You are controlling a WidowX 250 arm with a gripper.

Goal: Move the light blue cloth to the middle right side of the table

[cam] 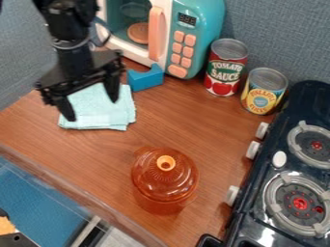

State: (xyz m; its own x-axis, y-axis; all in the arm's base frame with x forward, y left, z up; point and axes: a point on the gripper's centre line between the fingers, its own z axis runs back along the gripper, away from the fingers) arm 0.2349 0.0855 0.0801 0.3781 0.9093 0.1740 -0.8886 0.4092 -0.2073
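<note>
Cloth (103,108) on counter (206,125), left side, in view below the fingers (65,107), which are wide apart. Step, as judged: lining up the grasp. Next: lower if needed, pinch fabric, lift, carry right toward stove (250,205), clearing pot (166,181).

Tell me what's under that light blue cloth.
Brown tabletop shows along the near edge of the cloth, which seems to rest on it. Anything directly beneath is covered and cannot be seen. The black tool hangs over the cloth, open.

Cloth (100,111) before microwave (185,34); lidded vessel (164,181) left of stove (283,159); cans (226,70) between microwave and stove.
</note>
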